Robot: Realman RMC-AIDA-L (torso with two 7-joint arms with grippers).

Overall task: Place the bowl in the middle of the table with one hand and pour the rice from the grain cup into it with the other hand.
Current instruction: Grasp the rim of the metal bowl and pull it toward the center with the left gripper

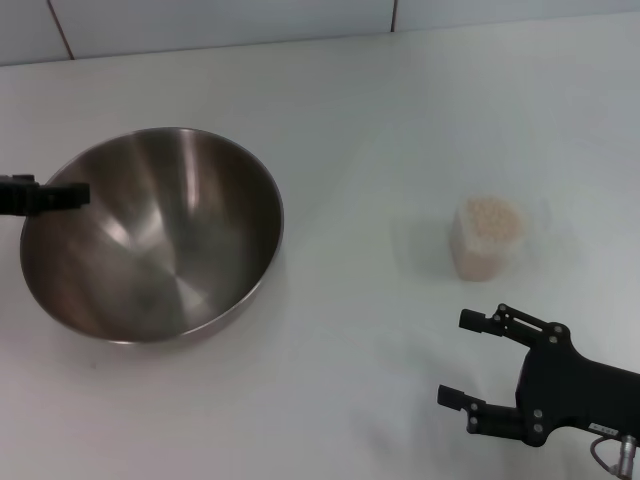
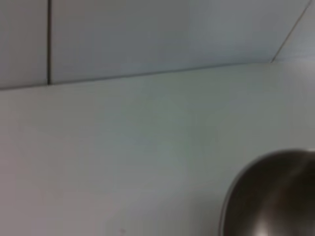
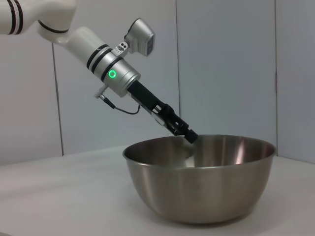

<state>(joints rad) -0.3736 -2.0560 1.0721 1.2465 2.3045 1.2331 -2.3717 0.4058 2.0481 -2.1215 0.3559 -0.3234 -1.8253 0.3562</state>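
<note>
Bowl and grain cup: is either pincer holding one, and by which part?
The left pincer grips the bowl at its rim, on the robot's left side. The right pincer is open and holds nothing, not even the grain cup.

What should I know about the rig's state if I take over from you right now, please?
Left claw: at the bowl's left rim, apparently gripping it.
Right claw: open, low over the table, just short of the grain cup.
The cup stands upright, full of rice, right of the bowl.
Done: nothing poured.
Left: centre the bowl, grasp the cup, pour.
</note>
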